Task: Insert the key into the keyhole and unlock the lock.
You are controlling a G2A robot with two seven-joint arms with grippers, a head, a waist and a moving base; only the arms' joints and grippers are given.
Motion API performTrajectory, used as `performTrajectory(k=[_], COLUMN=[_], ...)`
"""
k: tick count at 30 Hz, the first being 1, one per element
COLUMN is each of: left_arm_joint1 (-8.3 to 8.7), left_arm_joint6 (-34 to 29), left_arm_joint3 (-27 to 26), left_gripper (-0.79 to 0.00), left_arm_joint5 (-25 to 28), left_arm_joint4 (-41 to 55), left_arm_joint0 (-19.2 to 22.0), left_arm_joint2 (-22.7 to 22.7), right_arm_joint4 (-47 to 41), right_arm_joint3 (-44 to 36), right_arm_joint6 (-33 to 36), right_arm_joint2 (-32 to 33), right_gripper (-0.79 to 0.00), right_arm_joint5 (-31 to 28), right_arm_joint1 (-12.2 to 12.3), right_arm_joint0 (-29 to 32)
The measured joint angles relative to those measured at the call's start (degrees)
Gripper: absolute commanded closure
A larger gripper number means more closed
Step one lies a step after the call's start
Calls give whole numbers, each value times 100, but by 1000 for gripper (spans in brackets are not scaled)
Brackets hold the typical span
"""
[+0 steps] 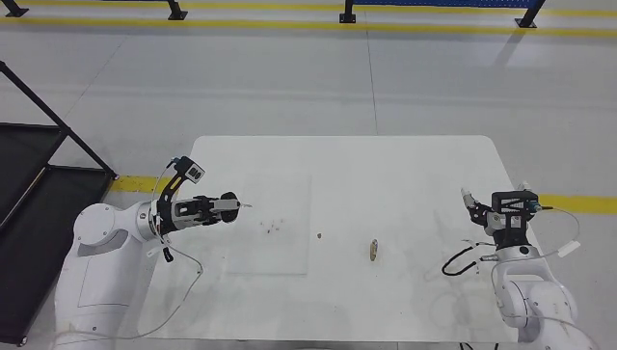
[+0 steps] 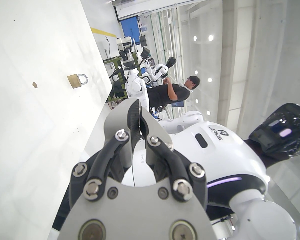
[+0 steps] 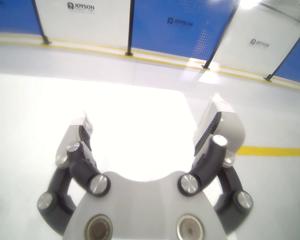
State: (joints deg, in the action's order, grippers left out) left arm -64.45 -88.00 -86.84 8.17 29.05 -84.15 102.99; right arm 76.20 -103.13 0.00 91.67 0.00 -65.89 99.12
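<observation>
1. The white fence panel (image 3: pixel 80 21) beyond the counter (image 3: pixel 140 111) carries a dark logo mark beside one word in capitals, with a fainter, smaller line beneath.
2. The blue fence panel (image 3: pixel 165 3) next to it bears the same logo and word in dark print.
3. The far white panel (image 3: pixel 252 26) repeats that logo and word.
4. Any marking on the lock (image 2: pixel 75 81) is too small to tell.

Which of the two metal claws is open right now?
The right gripper: its jaws stand wide apart, while the left gripper has its jaws pressed together.
</observation>
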Motion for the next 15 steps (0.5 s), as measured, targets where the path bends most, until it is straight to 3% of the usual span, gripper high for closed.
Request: performTrajectory(k=[11, 15], left_arm_joint1=[0, 0], left_arm_joint6=[0, 0], left_arm_joint3=[0, 0], left_gripper=[0, 0], left_arm_joint5=[0, 0], left_arm_joint4=[0, 0], left_arm_joint0=[0, 0], left_arm_joint2=[0, 0], right_arm_joint4=[15, 473], right_arm_joint3=[-29, -546], right_arm_joint6=[8, 553], right_arm_joint2=[-31, -412], right_gripper=[-785, -785], right_arm_joint5=[-40, -372], right_arm_joint1=[-1, -3], right_arm_joint0=[0, -24])
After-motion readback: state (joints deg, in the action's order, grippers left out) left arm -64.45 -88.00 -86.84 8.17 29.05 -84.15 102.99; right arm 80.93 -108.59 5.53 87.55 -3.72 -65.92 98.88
